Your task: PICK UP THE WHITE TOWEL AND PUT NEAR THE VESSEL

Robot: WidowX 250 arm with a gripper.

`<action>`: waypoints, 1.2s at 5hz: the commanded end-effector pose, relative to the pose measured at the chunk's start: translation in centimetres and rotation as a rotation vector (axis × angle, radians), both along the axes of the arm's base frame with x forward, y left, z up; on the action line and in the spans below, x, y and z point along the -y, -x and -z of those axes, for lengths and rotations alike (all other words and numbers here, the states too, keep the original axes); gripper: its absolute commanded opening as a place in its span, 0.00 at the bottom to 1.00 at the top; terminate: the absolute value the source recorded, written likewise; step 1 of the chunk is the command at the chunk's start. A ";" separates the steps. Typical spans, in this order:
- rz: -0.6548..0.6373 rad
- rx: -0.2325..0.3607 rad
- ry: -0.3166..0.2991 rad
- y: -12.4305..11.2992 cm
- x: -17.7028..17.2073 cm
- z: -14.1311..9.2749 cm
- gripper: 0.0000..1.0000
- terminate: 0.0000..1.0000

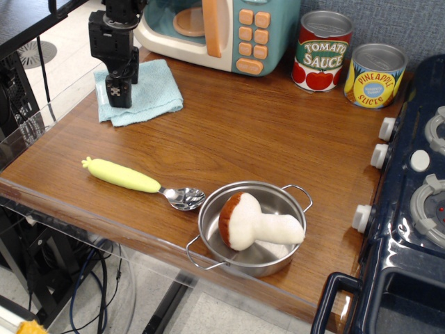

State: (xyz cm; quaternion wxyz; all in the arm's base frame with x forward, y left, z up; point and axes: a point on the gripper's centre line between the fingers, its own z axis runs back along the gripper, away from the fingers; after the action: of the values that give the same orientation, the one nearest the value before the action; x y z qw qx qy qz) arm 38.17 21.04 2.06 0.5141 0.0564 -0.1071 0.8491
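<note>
Gripper (118, 94) over the white towel (149, 92), which lies beside the toy microwave (215, 31), well apart from the vessel (254, 226); you cannot tell its jaw state. Your risk: pinching one fold only, so the cloth unfurls and drags

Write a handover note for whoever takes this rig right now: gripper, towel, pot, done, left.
Gripper: over the left part of the towel, pointing down; open or shut cannot be told from this view, nothing visibly held.
Towel: flat at the back-left of the table, in front of the toy microwave.
Pot: front edge of the table, a plush mushroom inside, a spoon to its left.
Done: approach to the towel only.
Left: grasp, lift, carry, set down near the pot.
</note>
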 end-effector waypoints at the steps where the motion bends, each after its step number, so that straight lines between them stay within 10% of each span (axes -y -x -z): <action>1: 0.008 0.010 -0.029 -0.4 2.9 -1.2 1.00 0.00; 6: 0.280 -0.006 0.079 -0.8 20.0 0.0 1.00 0.00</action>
State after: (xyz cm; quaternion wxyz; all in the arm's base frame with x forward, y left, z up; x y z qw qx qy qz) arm 39.24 1.66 0.97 0.6261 0.0386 -0.0750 0.7752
